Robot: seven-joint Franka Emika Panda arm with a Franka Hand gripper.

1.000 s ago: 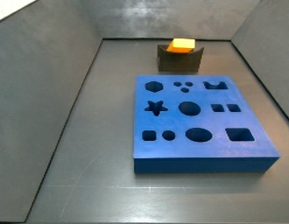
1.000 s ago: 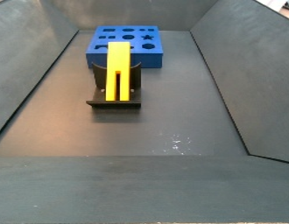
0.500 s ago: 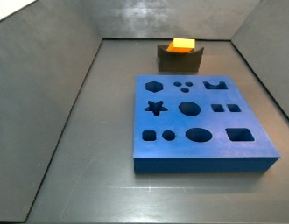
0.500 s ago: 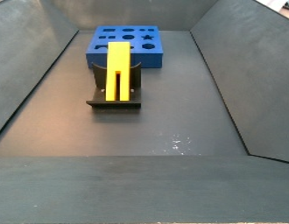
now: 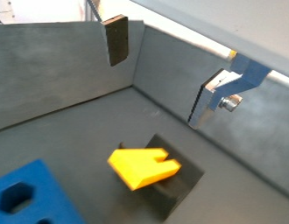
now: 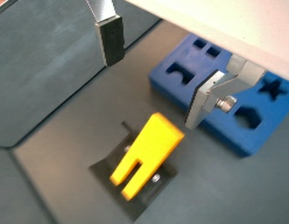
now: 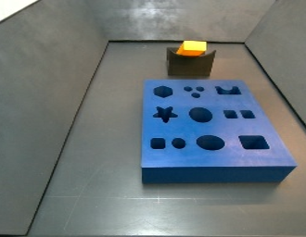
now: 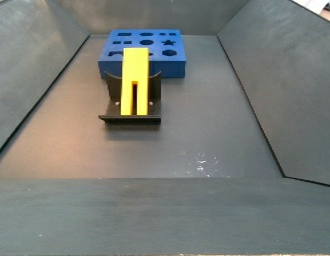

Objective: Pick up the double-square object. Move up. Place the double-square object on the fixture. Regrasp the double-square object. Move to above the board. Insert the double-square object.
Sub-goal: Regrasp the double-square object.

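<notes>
The long bright yellow-orange double-square object (image 8: 136,79), two joined bars with a groove between them, lies in the notch of the small dark brown-grey fixture (image 8: 132,113), tilted up toward the large thick blue board (image 8: 148,52) with dark shaped cutouts just beyond it. In a side view the block shows end-on as an orange square (image 7: 192,47) atop the fixture (image 7: 189,64), behind the board (image 7: 214,130). The gripper (image 6: 158,61) hangs above the block (image 6: 147,157), its silver fingers (image 6: 109,37) spread wide apart and holding nothing.
</notes>
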